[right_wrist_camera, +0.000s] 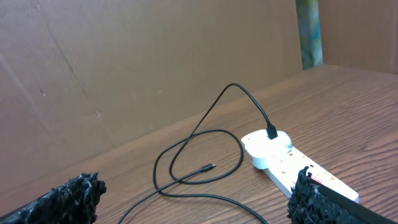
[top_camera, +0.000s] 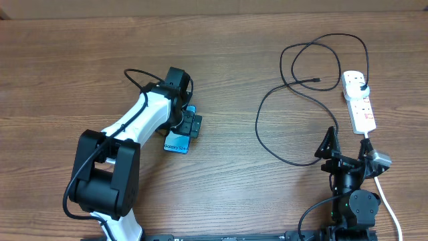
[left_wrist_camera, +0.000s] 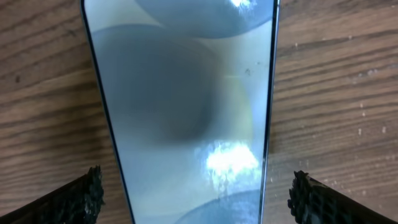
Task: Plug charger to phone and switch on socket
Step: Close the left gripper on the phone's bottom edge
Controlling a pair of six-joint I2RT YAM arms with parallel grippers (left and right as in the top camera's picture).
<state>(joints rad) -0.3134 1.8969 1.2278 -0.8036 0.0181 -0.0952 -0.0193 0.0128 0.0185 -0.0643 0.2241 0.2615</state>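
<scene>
left tool (left_wrist_camera: 196, 183), fingers spread, is straddling the slim blue-screened phone (top_camera: 176, 142) left of centre, likely lining up a hold; right tool (right_wrist_camera: 196, 180) is hanging released near-right, with the thin black charger cable (top_camera: 257, 124), plugged into the white red-switched power strip (top_camera: 359, 100), lying loose far-right.

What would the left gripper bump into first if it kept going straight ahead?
Probably the phone. The left gripper points straight down at it, with its open fingers on either side. How far above the phone it hovers is unclear.
</scene>
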